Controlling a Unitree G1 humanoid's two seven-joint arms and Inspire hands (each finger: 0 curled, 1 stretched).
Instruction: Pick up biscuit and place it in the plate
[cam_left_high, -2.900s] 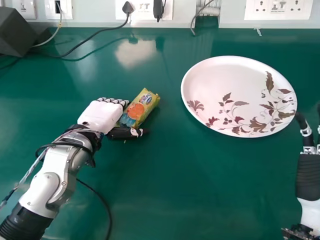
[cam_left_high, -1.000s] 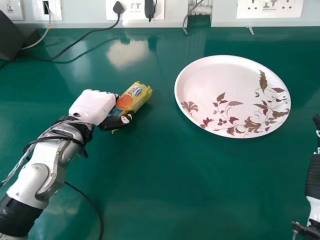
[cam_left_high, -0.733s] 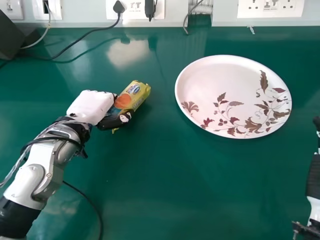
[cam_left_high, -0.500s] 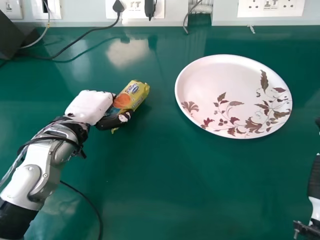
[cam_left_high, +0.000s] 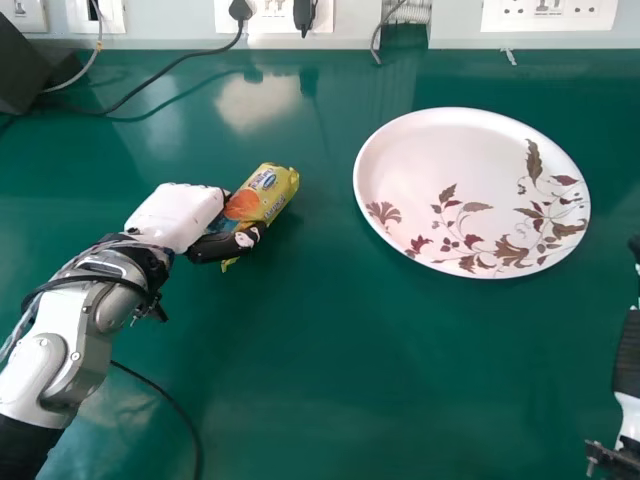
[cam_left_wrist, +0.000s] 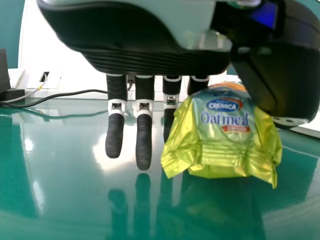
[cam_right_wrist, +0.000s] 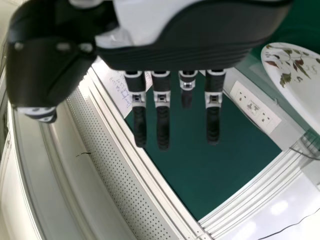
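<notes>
1. Along twelve o'clock in the head view, the green table (cam_left_high: 350, 390) was bounded by a pale wall (cam_left_high: 180, 22) fitted with sockets.
2. The plate (cam_left_high: 450, 160) was set at two o'clock, its leaf pattern turned toward its four o'clock side.
3. The left hand (cam_left_high: 175, 215) was placed at nine o'clock, partly closed, the biscuit packet (cam_left_high: 265, 195) being pinched by the thumb against the fingers. The right hand (cam_right_wrist: 185, 50) was held toward four o'clock, straight-fingered, with nothing grasped.
4. The packet was found at ten o'clock, well apart from the plate. The grasp was judged done; carrying toward three o'clock, lowering and release were left. Whether it was lifted clear of the table could not be told.
5. By the head view, the gap to the plate was given; by the left wrist view, the crimped wrapper end and some straight, hanging fingers were revealed.
</notes>
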